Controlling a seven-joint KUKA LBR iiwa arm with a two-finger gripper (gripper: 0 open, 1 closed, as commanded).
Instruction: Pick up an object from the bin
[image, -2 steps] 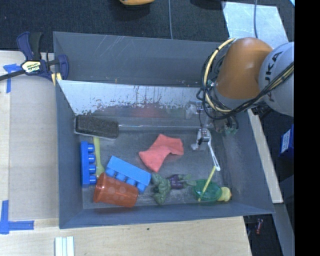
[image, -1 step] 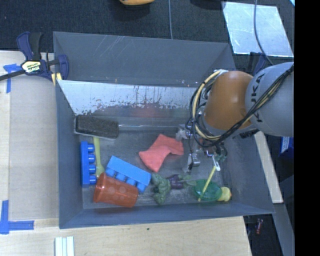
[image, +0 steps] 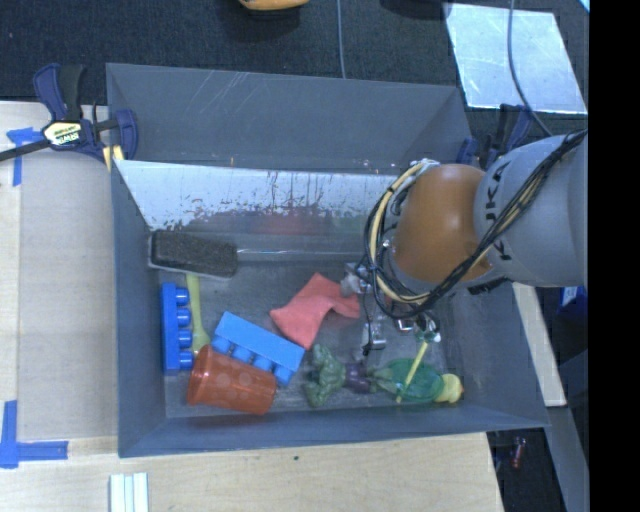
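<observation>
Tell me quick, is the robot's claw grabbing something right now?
Gripper: cannot be told, open or closed. It hangs over the green toy by the bin's front wall.

A robotics lab test station: a grey metal bin (image: 300, 110) of small toys (image: 255, 348), with a cabled industrial robot arm (image: 540, 210) reaching in from the bin's right.
</observation>
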